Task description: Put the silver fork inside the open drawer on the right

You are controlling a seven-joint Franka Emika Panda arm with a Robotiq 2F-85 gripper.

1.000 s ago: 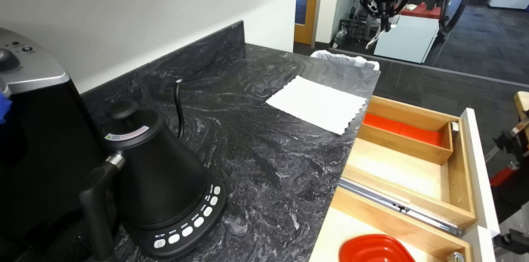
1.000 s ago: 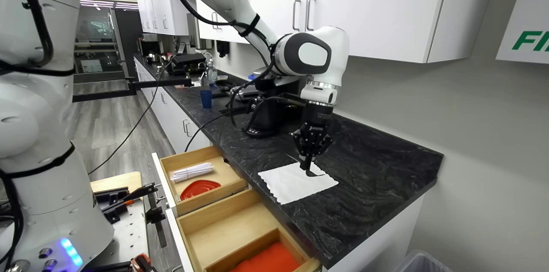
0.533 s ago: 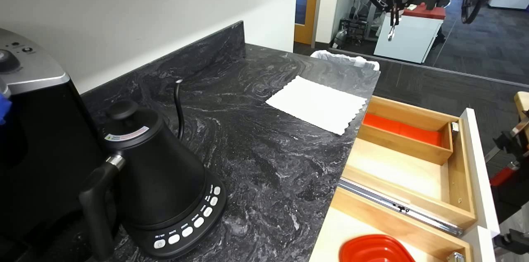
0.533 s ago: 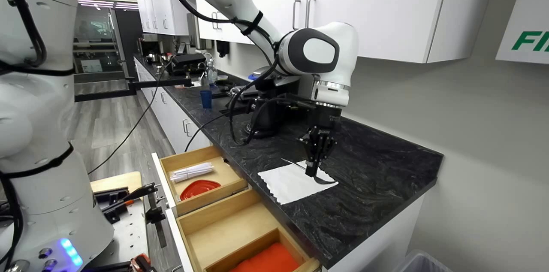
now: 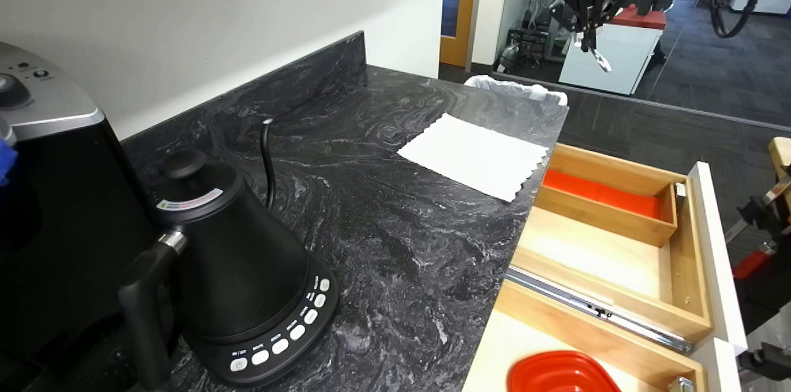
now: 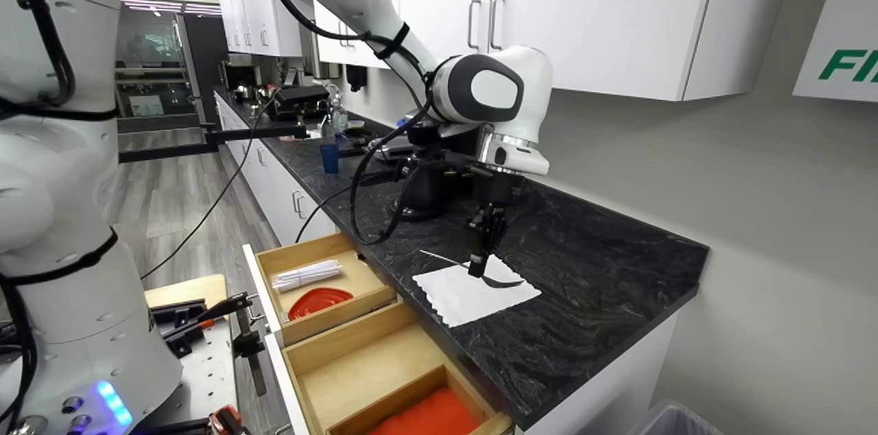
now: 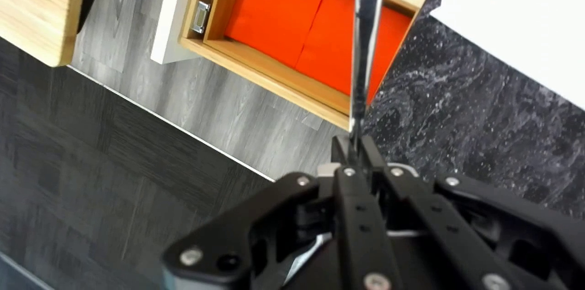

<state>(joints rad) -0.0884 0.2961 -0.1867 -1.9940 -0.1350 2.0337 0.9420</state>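
My gripper [image 5: 589, 46] is shut on the silver fork [image 5: 600, 61] and holds it in the air past the counter's far end in an exterior view. In an exterior view, the gripper [image 6: 477, 267] shows with the fork [image 6: 439, 257] sticking out on both sides of the fingers. In the wrist view, the fork [image 7: 364, 38] rises from between the fingertips of the gripper [image 7: 354, 144]. Its long, smooth end crosses the view of the open drawer [image 7: 274, 86]. The drawer also shows in both exterior views [image 5: 593, 243] [image 6: 370, 366]. The tines cannot be made out.
A white napkin [image 5: 476, 157] lies on the black counter [image 5: 395, 237] beside the drawer. A neighbouring open drawer [image 6: 363, 270] holds a red dish [image 6: 319, 301]. The open drawer has a divided compartment with an orange-red insert [image 6: 432, 414]. A black kettle [image 5: 235, 256] stands on the counter.
The gripper has moved toward the drawer side, right in an exterior view and leftward in the opposite one. The fork has turned with it; its low end now points lower right instead of lower left.
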